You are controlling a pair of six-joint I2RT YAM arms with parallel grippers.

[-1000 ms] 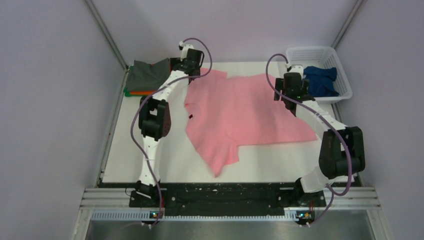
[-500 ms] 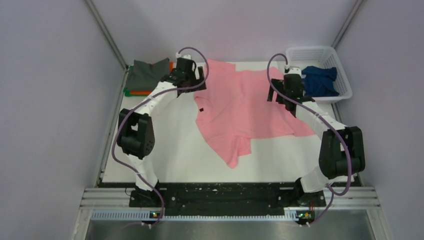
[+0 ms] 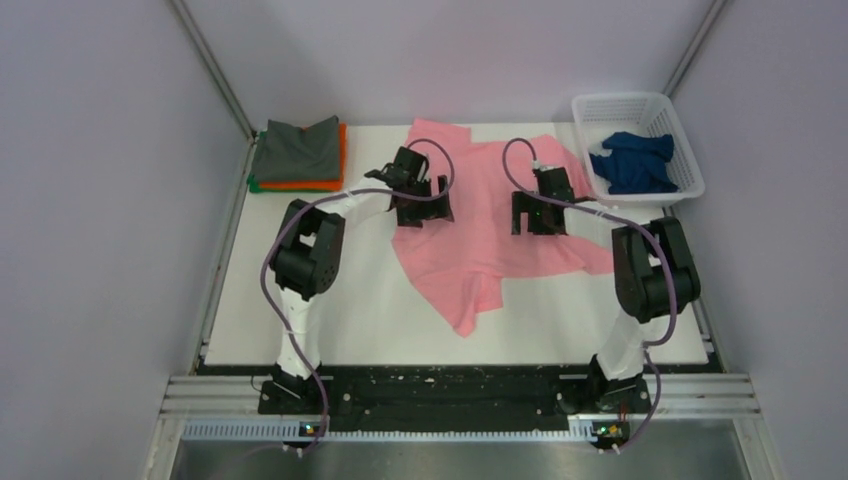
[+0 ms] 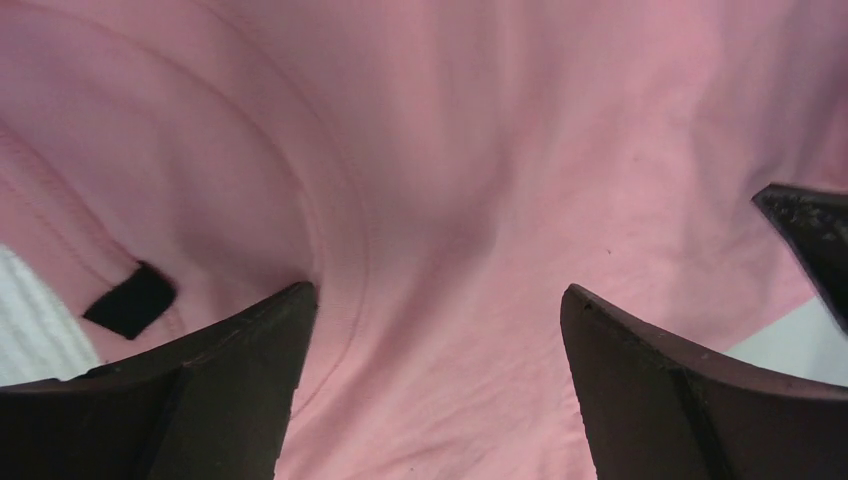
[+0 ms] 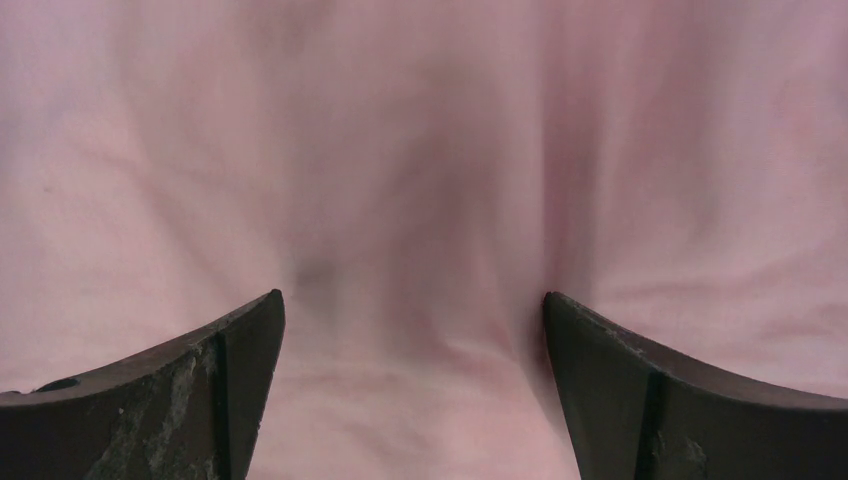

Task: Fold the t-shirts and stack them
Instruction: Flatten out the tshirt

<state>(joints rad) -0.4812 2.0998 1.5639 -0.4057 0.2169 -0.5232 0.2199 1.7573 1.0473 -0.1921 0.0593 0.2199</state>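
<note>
A light pink t-shirt (image 3: 490,225) lies spread and rumpled in the middle of the table. It fills the left wrist view (image 4: 470,180), where its collar and a black tag (image 4: 130,300) show, and the right wrist view (image 5: 420,170). My left gripper (image 3: 420,212) is open, right over the shirt's left part near the collar. My right gripper (image 3: 537,222) is open over the shirt's right part. Folded dark grey (image 3: 298,150), orange (image 3: 320,184) and green (image 3: 258,185) shirts are stacked at the back left. A navy blue shirt (image 3: 632,160) lies crumpled in the basket.
The white lattice basket (image 3: 600,105) stands at the back right corner. Grey walls close in the table on the left, back and right. Bare white table (image 3: 340,300) shows in front of the pink shirt and to its left.
Both grippers have come back from the far edge toward the near side and now sit low and open on the pink shirt. The shirt's far edge now lies flat by the back of the table.
</note>
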